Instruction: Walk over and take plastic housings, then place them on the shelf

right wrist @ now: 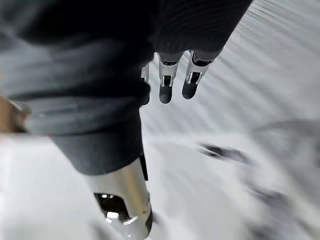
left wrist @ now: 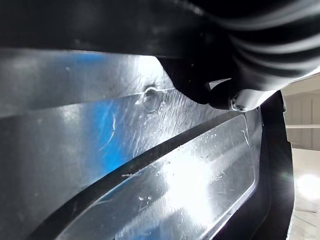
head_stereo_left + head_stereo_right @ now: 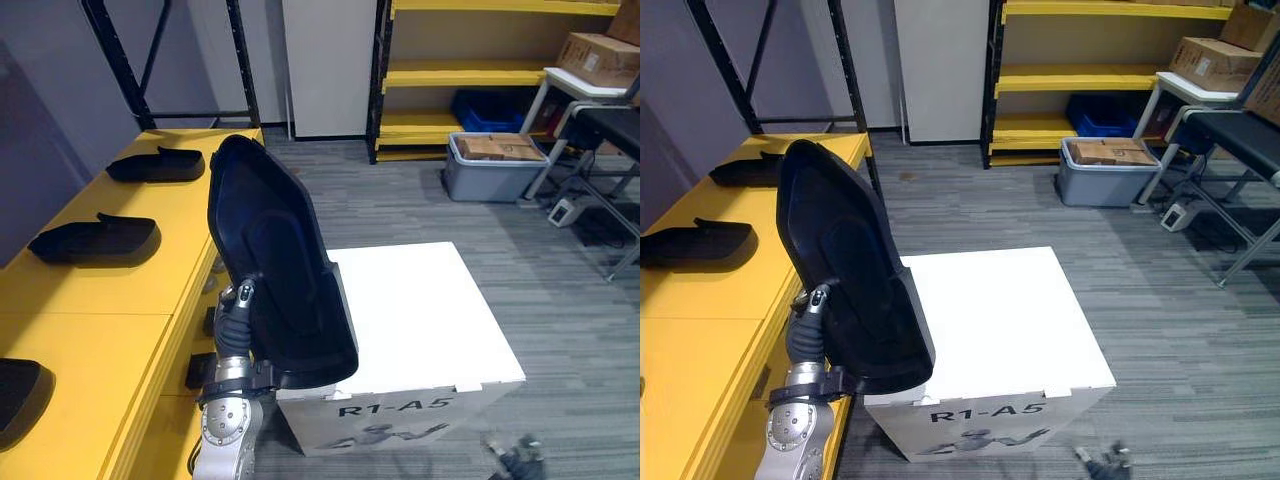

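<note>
A: Left of white box (image 3: 420,300)?
B: On yellow shelf (image 3: 100,330), three black housings (image 3: 95,240) lying apart.
A: Fourth?
B: Upright over box's left edge, plastic housing (image 3: 270,250) clamped in left hand (image 3: 240,305). Slack right hand (image 1: 166,80), fingers straight.

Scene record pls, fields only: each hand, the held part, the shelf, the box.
left hand: curled on the held housing's lower edge
held housing: black plastic, raised upright between shelf and box
right hand: fingers relaxed, holding nothing
yellow shelf: on the robot's left
other housings: three, black, lying on the yellow shelf
white box: on the grey carpet, right of the held housing
placement: not yet done
</note>
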Robot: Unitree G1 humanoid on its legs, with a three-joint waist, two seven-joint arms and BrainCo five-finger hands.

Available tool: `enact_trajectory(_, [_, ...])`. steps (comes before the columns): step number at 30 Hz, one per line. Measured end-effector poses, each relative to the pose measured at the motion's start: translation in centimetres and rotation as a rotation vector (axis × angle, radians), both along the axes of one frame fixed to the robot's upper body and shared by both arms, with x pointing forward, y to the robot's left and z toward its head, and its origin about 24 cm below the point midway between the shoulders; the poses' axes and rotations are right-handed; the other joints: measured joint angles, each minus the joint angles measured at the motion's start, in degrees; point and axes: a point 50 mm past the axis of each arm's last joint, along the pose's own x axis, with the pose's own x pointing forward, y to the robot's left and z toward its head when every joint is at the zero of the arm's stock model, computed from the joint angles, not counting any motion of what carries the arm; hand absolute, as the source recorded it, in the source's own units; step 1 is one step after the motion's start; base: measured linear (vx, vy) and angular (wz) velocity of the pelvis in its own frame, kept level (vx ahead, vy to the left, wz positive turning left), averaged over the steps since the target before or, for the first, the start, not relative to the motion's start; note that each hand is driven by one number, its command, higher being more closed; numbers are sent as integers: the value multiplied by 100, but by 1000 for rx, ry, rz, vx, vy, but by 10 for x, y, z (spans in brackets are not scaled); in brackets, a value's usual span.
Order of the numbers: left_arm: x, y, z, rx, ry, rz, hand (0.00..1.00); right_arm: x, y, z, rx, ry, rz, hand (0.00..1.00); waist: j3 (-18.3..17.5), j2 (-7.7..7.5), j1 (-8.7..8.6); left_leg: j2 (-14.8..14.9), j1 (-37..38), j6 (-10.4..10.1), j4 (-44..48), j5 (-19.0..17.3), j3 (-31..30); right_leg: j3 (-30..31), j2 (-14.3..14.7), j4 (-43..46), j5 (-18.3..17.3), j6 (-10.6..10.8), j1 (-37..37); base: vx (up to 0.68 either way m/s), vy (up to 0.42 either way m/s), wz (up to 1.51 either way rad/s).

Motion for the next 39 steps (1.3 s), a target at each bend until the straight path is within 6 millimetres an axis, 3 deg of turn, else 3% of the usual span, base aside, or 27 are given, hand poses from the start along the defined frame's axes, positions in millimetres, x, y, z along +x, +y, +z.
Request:
enact_trajectory(2, [0, -5, 0, -6, -1, -21, 100, -3, 19, -10, 62, 56, 87, 0, -5, -10, 126, -7, 3, 11, -5, 7, -1, -51, -21, 52, -17, 26, 5, -6, 21, 12])
enact_trajectory(7, [0, -14, -2, -16, 7, -66, 100, 3, 27, -17, 57, 112, 222, 0, -77, -99, 192, -63, 20, 71, -41, 53, -79, -299, -135, 101, -74, 51, 98, 16, 38, 27])
enact_trajectory(11, [1, -18, -5, -21, 21, -77, 100, 9, 32, -18, 46, 124, 287, 0, -61, -156, 285, -140, 72, 81, -35, 89, -263, -518, -235, 468, -326, 67, 92, 19, 21, 34])
enact_trajectory(14, [2, -20, -5, -21, 21, -90, 100, 16, 43, -19, 35, 137, 382, 0, 50, -328, 368, -290, -42, 20, 157, 172, -718, -1008, -434, 999, -698, 92, 69, -15, -4, 98])
enact_trajectory(17, [4, -25, 3, -26, -14, -105, 100, 23, 46, -20, -8, 162, 483, 0, 264, -456, 551, -527, -586, -91, 491, 314, -1422, -1906, -735, 1486, -1016, 78, -88, -116, -18, 168])
enact_trajectory(18, [4, -25, 9, -32, -42, -101, 100, 28, 44, -19, -31, 161, 503, 0, 403, -400, 541, -429, -837, -198, 452, 300, -1122, -2374, -866, 1569, -1055, 54, -132, -141, 0, 161])
enact_trajectory(21, [6, -26, 15, -34, -67, -104, 100, 35, 39, -20, -64, 191, 524, 0, 536, -398, 563, 160, -1349, 138, 1528, -56, 974, -3017, -1167, 1634, -1051, 47, -103, -90, 52, 132])
enact_trajectory(24, [7, -39, 16, -36, -79, -165, 100, 33, 39, -22, -65, 212, 526, 0, 493, -404, 397, 592, -1174, 337, 2316, -302, 2053, -3847, -1537, 1645, -1078, 138, 182, -21, 192, 149])
enact_trajectory(25, [9, -50, 19, -40, -98, -214, 100, 33, 37, -23, -70, 219, 524, 0, 443, -324, 342, 815, -999, 323, 2403, -409, 2472, -4183, -1658, 1655, -1069, 203, 281, 26, 216, 167])
enact_trajectory(26, [11, -61, 22, -50, -116, -255, 100, 34, 34, -23, -79, 226, 527, 0, 360, -170, 243, 936, -795, 106, 2018, -482, 2749, -4482, -1719, 1717, -1055, 318, 391, 48, 252, 165])
enact_trajectory(27, [13, -65, 24, -51, -127, -270, 100, 35, 30, -22, -94, 227, 529, 0, 330, -60, 212, 811, -732, 69, 1722, -561, 2761, -4618, -1743, 1776, -1045, 365, 407, 52, 267, 139])
enact_trajectory(28, [18, -65, 24, -34, -132, -275, 100, 38, 37, -24, -78, 234, 541, 0, 380, -185, 218, 519, -703, 188, 1461, -392, 2610, -4705, -1834, 1622, -970, 378, 448, 40, 221, 115])
enact_trajectory(30, [22, -61, 20, -6, -114, -234, 100, 37, 39, -25, -75, 239, 539, 0, 388, -207, 141, 260, -718, 259, 1338, -351, 2293, -4689, -1741, 1186, -858, 468, 695, 31, 148, 97])
enact_trajectory(32, [21, -51, 16, 40, -100, -180, 100, 39, 41, -26, -81, 249, 564, 0, 399, -221, 160, 122, -708, 315, 1389, -380, 2154, -4688, -1766, 1078, -666, 393, 865, 38, 112, 53])
enact_trajectory(36, [15, -47, 10, 72, -72, -144, 100, 46, 40, -24, -101, 245, 595, 0, 525, -202, 178, 71, -618, 333, 1373, -410, 1961, -4551, -2029, 1941, -645, 414, 778, 41, 69, 23])
enact_trajectory(37, [13, -46, 8, 78, -65, -144, 100, 47, 39, -23, -108, 236, 595, 0, 524, -204, 138, 19, -607, 359, 1324, -436, 1840, -4109, -2128, 2328, -696, 291, 625, 1, 79, 54])
enact_trajectory(38, [12, -47, 8, 88, -62, -147, 100, 49, 38, -21, -115, 220, 591, 0, 565, -227, 96, -76, -545, 392, 1223, -451, 1626, -3311, -2233, 2958, -781, 34, 309, -16, 60, 69])
enact_trajectory(39, [12, -46, 7, 96, -60, -141, 100, 50, 38, -21, -115, 215, 588, 0, 609, -183, 79, -83, -544, 407, 1185, -452, 1466, -2608, -2146, 3255, -1005, -66, 71, -18, -39, 92])
